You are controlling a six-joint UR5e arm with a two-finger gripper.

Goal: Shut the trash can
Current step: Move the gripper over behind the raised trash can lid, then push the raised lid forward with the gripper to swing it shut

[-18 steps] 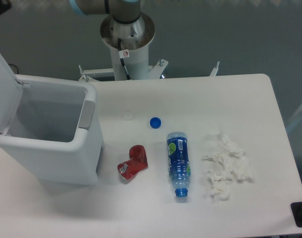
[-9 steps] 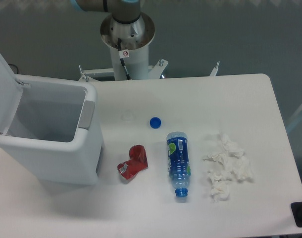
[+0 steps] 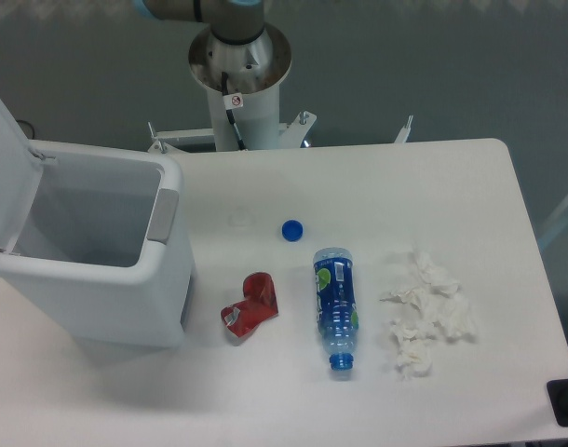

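The trash can stands on the left of the white table. It is a large pale grey-white bin, open, with its inside showing. Its lid stands upright at the far left edge of the view. The grey latch tab is on the rim facing the table's middle. Only the arm's base column and a bit of an upper joint show at the top. The gripper is out of view.
On the table to the right of the bin lie a blue bottle cap, a crumpled red wrapper, a capped blue plastic bottle on its side and crumpled white tissue.
A dark part seen in the top left corner a second ago has left the view. The bin and the other objects have not moved.
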